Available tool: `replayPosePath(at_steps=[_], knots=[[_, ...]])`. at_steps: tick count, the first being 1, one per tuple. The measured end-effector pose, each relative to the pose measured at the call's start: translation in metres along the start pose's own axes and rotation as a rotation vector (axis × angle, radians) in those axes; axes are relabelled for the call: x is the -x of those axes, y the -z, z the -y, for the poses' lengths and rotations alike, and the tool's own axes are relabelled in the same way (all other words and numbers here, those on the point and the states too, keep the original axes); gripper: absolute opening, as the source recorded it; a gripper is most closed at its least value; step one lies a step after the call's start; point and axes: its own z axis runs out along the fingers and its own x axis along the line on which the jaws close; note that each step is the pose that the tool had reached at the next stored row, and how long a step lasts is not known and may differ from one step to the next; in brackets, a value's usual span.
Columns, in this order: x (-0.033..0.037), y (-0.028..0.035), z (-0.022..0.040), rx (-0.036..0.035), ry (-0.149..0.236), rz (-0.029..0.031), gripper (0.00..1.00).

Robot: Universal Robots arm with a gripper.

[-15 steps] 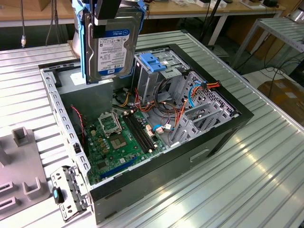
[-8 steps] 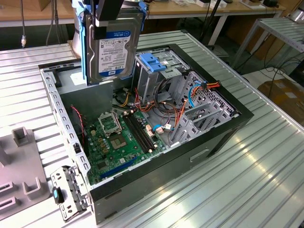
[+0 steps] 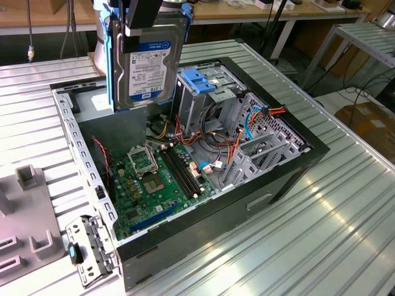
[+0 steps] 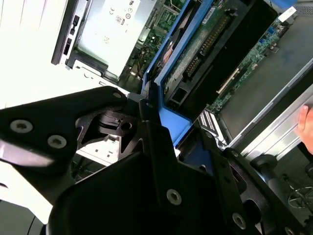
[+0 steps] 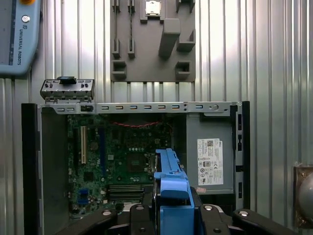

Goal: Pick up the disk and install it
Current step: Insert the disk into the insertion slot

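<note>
The disk (image 3: 148, 61) hangs upright above the back of the open computer case (image 3: 290, 179), its label facing the exterior camera and bright blue rails along its sides. My gripper (image 3: 143, 18) is shut on its upper end. In the first wrist view the blue rail (image 5: 171, 188) sticks out between my black fingers (image 5: 139, 215), over the green motherboard (image 5: 122, 156). The second wrist view catches the disk's circuit-board underside (image 4: 195, 54) and its rail (image 4: 168, 125) clamped in my gripper (image 4: 171, 142). The tall grey drive cage (image 3: 203, 102) with its light-blue latch (image 3: 199, 79) stands just to the exterior view's right of the disk.
Bundled cables (image 3: 216, 148) cross the case by the cage. A silver power supply (image 5: 210, 156) fills one corner. A grey fixture plate (image 3: 24, 228) lies outside the case on the exterior view's left, with a loose metal bracket (image 3: 86, 246) beside it. A teach pendant (image 5: 17, 34) rests on the table.
</note>
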Motion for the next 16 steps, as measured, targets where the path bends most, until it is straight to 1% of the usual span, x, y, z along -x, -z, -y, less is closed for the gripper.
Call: replayPosePath(at_steps=[9, 16], knots=[[-0.0044, 0.0002, 0.0001, 0.0, 0.0, -0.0001, 0.37], [-0.0099, 0.0003, 0.0001, 0.0, 0.0, -0.0001, 0.37]])
